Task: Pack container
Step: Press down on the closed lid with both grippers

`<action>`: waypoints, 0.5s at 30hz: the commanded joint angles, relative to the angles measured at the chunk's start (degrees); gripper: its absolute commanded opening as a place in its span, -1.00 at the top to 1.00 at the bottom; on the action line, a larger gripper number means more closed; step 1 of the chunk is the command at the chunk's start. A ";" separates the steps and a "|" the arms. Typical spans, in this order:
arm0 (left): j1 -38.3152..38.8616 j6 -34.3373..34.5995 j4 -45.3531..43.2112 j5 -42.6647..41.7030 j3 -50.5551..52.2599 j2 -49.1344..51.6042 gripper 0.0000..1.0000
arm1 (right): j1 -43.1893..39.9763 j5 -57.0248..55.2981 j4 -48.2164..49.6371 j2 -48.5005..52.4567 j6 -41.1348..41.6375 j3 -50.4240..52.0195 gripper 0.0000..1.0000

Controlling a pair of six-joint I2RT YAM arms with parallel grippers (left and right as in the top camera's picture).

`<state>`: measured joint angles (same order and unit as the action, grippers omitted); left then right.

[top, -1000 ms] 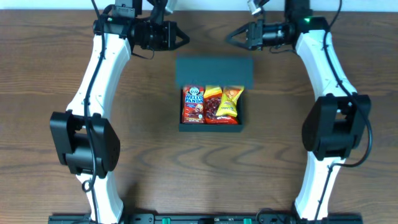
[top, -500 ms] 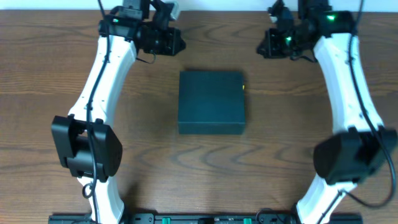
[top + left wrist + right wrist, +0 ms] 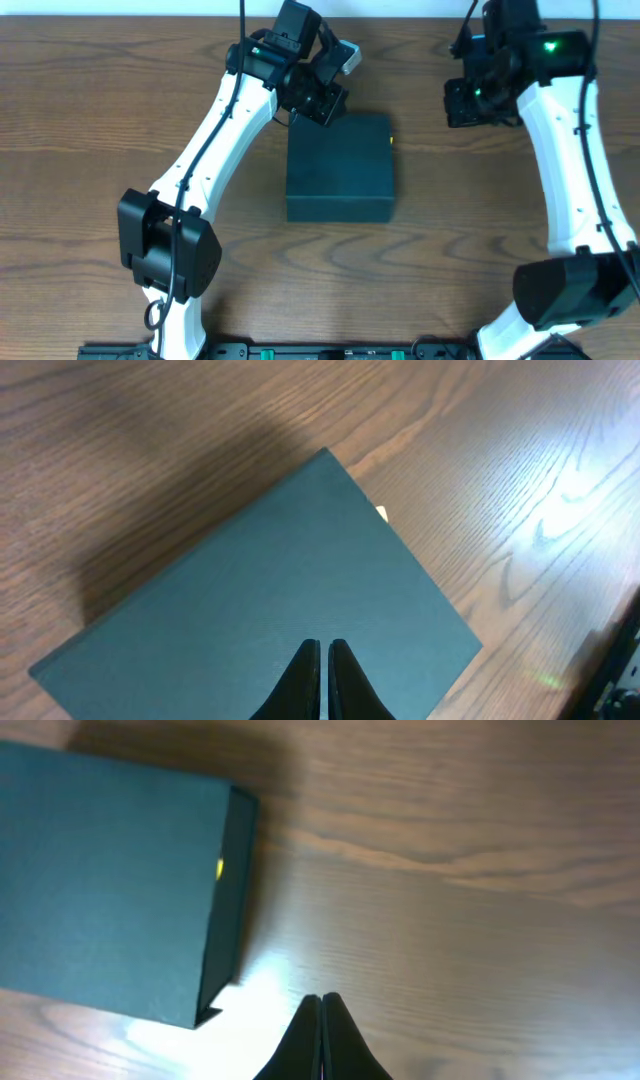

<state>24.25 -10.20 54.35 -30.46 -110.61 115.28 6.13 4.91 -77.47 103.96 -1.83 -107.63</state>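
The container point(image 3: 340, 165), a dark teal square box, lies in the middle of the table with its flap lid down flat. A sliver of yellow point(image 3: 391, 140) shows at its right edge, and again in the right wrist view point(image 3: 219, 868). My left gripper point(image 3: 325, 103) hangs shut over the box's back left corner; in the left wrist view its fingertips point(image 3: 322, 646) are pressed together well above the lid point(image 3: 260, 590), holding nothing. My right gripper point(image 3: 470, 100) is shut and empty over bare table to the right of the box point(image 3: 100, 870), its tips point(image 3: 322, 1000) well apart from it.
Brown wooden table point(image 3: 90, 120) all round the box. The table's far edge point(image 3: 400, 14) runs just behind both arms. The left arm's lower links stand at front left point(image 3: 165, 240), the right arm's at front right point(image 3: 575, 290).
A second ago the lid stood open with snack packets showing; it is now down. Since then the left gripper has swung right over the box's back left corner, and the right gripper drifted right.
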 commanded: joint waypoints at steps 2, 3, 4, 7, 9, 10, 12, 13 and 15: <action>-0.50 -1.44 2.84 1.07 -0.85 -2.14 0.88 | -0.20 8.22 6.97 -0.07 -2.10 13.00 0.96; -0.46 -1.44 3.23 1.05 -0.70 -2.14 0.88 | -0.20 9.57 8.17 -0.07 -2.10 15.23 0.97; -0.35 -1.44 3.39 1.05 -0.26 -2.14 0.88 | -0.20 10.97 8.68 -0.09 -2.12 16.94 0.96; 0.20 -1.70 3.45 0.96 1.84 -2.14 0.88 | -0.07 13.92 6.91 -0.13 -2.14 19.67 0.97; 1.03 -3.21 3.37 0.33 4.63 -2.14 0.88 | 0.66 14.03 2.80 -0.61 -3.58 19.80 0.97; 1.38 -3.58 3.26 0.31 5.51 -2.14 0.88 | 1.01 14.01 1.84 -0.96 -3.76 19.80 0.96; 2.25 -5.07 3.30 -0.90 7.56 -2.14 0.88 | 2.16 13.86 0.11 -2.23 -4.57 19.80 0.96; 2.71 -5.68 3.23 -1.62 8.57 -2.14 0.88 | 2.91 13.66 -0.50 -3.13 -4.72 19.82 0.97; 3.65 -6.75 2.99 -2.97 10.47 -2.14 0.88 | 4.28 13.00 -0.92 -5.18 -4.72 20.28 0.97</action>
<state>26.57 -13.87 57.19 -30.89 -102.15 114.54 8.27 16.95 -78.04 102.83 -4.93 -87.64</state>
